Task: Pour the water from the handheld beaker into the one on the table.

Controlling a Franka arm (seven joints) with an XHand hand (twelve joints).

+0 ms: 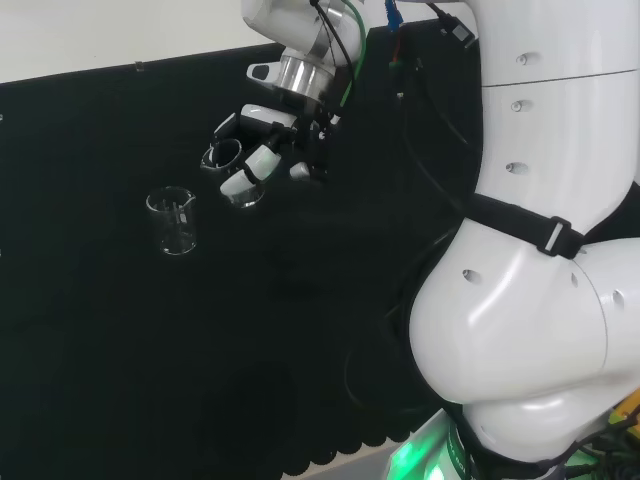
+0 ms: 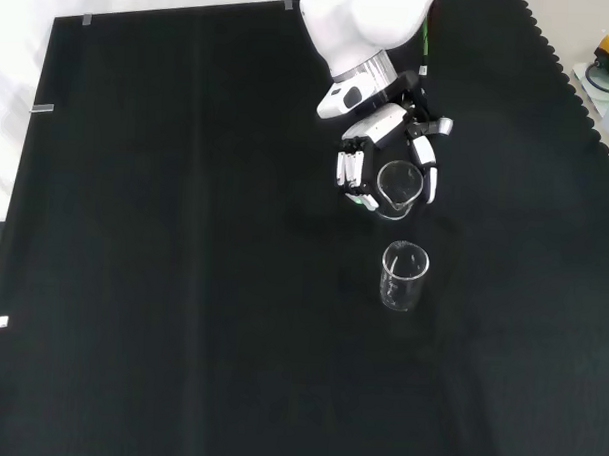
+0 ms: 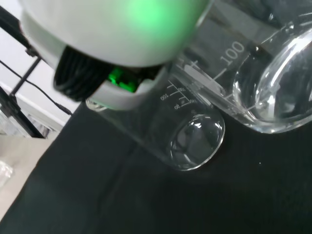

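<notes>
From the front, the beaker on the table (image 2: 404,276) stands upright on the black cloth (image 2: 182,284), mouth up, its long axis vertical, just nearer than the hand (image 2: 387,151) and apart from it. Behind it the hand's fingers (image 2: 349,170) are curled round the handheld beaker (image 2: 397,187), which hangs above the cloth roughly upright or slightly tipped, its spout seemingly toward the lower left in that view. If tipped from here, I reckon the water could fall short onto the cloth, since the mouths aren't lined up.

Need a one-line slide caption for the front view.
Hand holds a beaker above the cloth, just behind the standing beaker.
</notes>
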